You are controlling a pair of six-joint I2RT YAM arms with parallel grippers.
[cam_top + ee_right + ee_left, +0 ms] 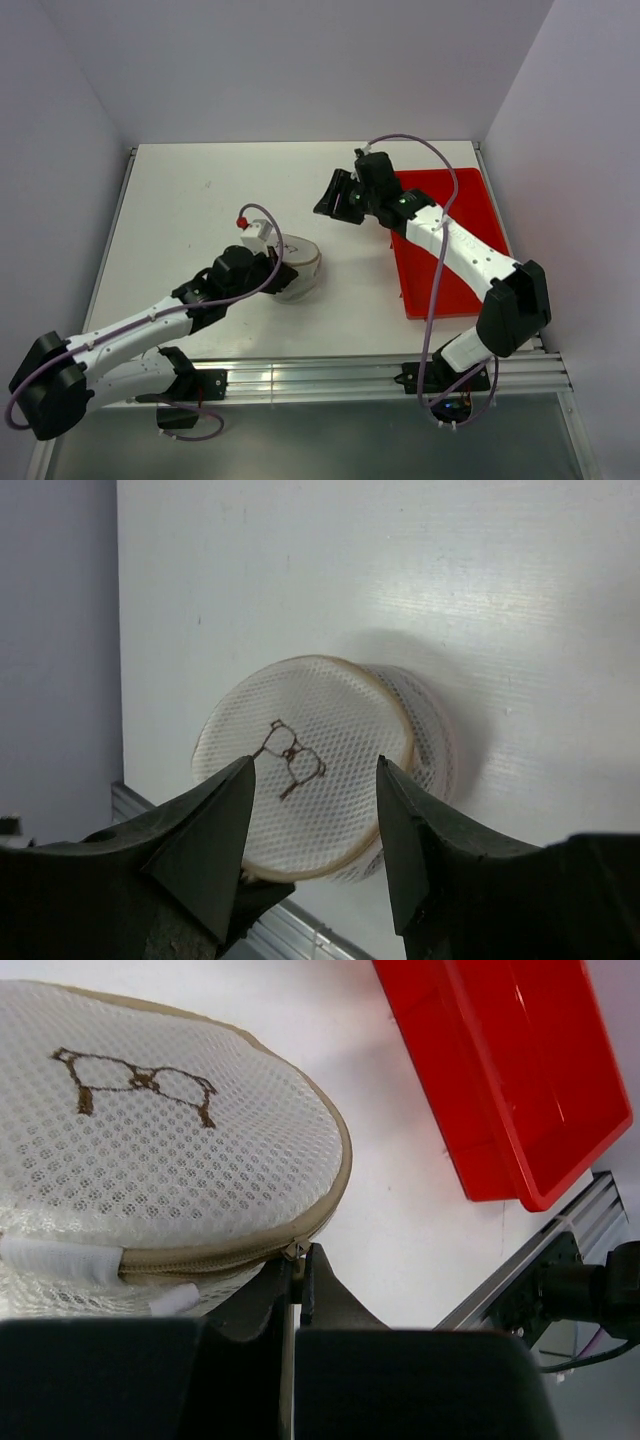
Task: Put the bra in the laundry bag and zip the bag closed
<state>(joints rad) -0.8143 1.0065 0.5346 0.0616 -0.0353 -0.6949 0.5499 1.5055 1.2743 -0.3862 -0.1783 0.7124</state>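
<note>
The laundry bag point(298, 268) lies on the worktop point(200, 200) a little toward 7 o'clock from its middle. It is a round white mesh pouch with a beige zipper edge and a small brown bra sign point(135, 1082) sewn on its top. The bra itself shows in no view; I judge that it is inside, because the pouch looks filled and the mesh does not let me see through.

The left gripper point(298, 1270) stands at the bag's 9 o'clock side in the top view. Its jaws are pressed together on what seems to be the zipper pull point(295, 1251). The zipper looks closed on the part that shows in the wrist view, but where it ends I cannot tell. The right gripper point(313, 770) hangs high at about 1 o'clock from the bag, with its jaws apart and nothing between them.

What could go wrong, in my opinion:
- Nothing holds the bag down, so a further pull on the zipper may drag or tip the light pouch instead of moving the slider.
- The small pull may slip out of the jaws.
- Soft fabric inside may catch in the teeth if a gap remains.

The red tray point(520, 1060) lies at 3 o'clock, well apart from the bag, under the right arm. Nothing else stands between the bag and either gripper.
</note>
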